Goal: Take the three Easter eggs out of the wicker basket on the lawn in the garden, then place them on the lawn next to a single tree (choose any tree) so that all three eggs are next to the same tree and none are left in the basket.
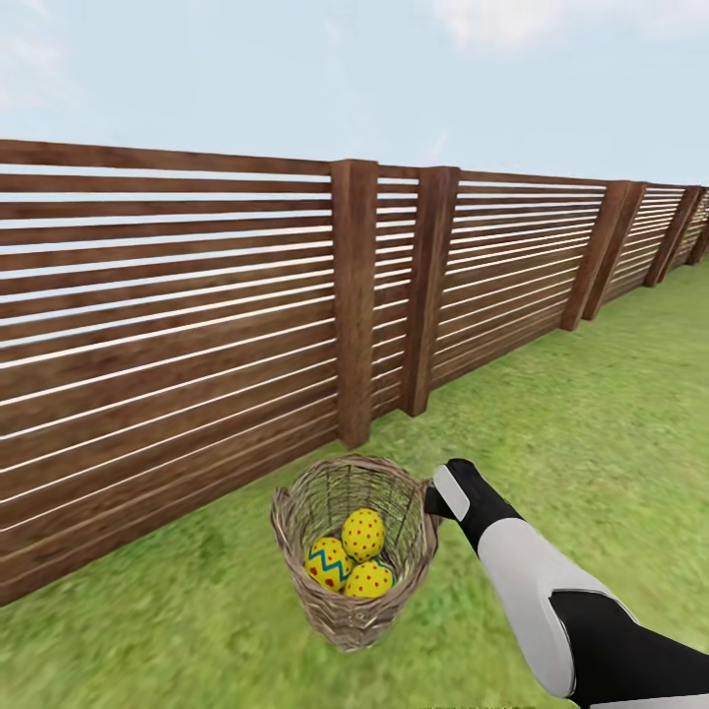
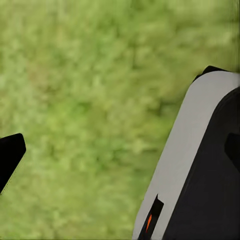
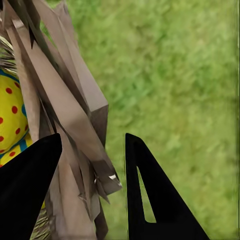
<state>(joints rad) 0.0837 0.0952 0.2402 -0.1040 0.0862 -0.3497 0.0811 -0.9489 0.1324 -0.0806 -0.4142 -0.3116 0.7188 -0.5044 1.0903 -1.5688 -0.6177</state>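
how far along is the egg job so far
Nothing is delivered yet: all three Easter eggs sit inside the wicker basket, held up off the lawn. In hand: the right gripper holds the basket by its wall. Left: moving all three eggs to a tree.

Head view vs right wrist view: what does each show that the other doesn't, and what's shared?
Head view alone: the wooden fence, sky, the whole wicker basket with three Easter eggs inside, and the right arm reaching to its rim.

Right wrist view alone: a close look at the right end effector, its fingers straddling the basket's rim, one inside, one outside.

Shared: basket, dotted yellow egg, lawn.
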